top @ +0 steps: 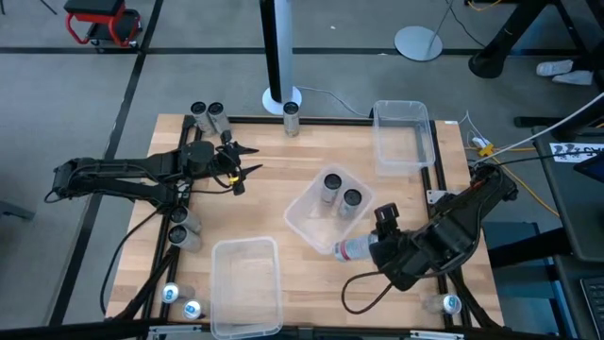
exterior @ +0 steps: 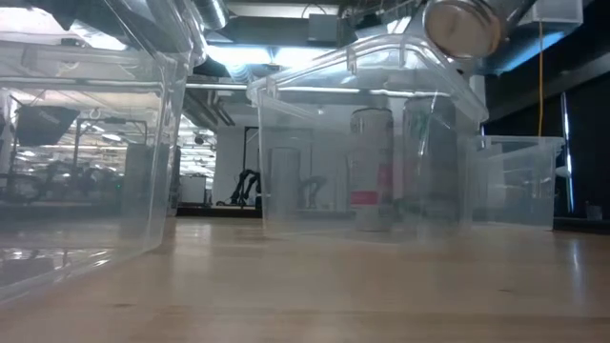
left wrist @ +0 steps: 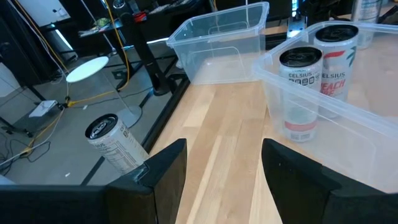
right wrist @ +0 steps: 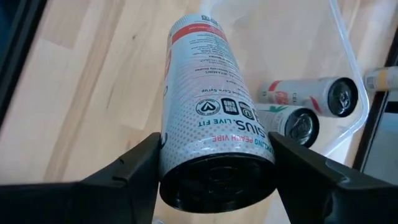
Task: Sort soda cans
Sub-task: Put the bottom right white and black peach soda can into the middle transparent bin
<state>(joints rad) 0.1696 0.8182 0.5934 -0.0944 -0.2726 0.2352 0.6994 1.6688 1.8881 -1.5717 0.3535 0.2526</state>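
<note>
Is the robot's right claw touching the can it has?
Touching. The right wrist view shows the right end effector with a finger pressed against each side of the soda can; no gap shows.

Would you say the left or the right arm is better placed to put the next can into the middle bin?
Right. The right gripper already clamps a can beside the middle bin, which holds two cans. The left gripper is open, empty and farther from that bin.
</note>
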